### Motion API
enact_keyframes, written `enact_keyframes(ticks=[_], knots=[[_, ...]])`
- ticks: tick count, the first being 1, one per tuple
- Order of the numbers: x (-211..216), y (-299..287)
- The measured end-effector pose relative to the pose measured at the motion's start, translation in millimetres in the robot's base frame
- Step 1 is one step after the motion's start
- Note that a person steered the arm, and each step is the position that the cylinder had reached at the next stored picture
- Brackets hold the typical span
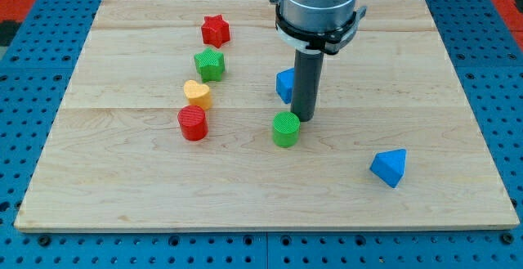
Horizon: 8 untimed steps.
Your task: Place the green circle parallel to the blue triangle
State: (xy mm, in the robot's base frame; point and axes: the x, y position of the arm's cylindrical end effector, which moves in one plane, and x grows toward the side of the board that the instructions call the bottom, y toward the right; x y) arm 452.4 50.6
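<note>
**Rod tip beside the green circle on the wooden board**

One camera view of a pale wooden board (245,179) lying on a blue perforated surface (49,244). The arm ends in a plain dark rod with no gripper, so there are no jaws to be wide, narrow or holding anything. My tip (303,119) stands just above and to the right of the green circle (286,129), touching it or very nearly so; which cannot be told. The green circle sits near the board's middle. The blue triangle (389,168) lies well apart from it, toward the view's lower right. A second blue block (284,84), partly hidden behind the rod, is just left of the rod shaft. On the view's left, running top to bottom: a red star (216,31), a green block (210,64), a yellow block (198,94) and a red cylinder (193,123), the last two almost touching
</note>
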Motion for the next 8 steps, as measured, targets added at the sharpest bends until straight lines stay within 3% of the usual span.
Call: enact_keyframes(ticks=[1,2,3,4,6,7,8], knots=[[-8.6,-27.5],[11.8,-27.5],[31.9,17.6],[24.9,32.1],[61.5,3.2],[43.5,4.2],[-2.4,-20.1]])
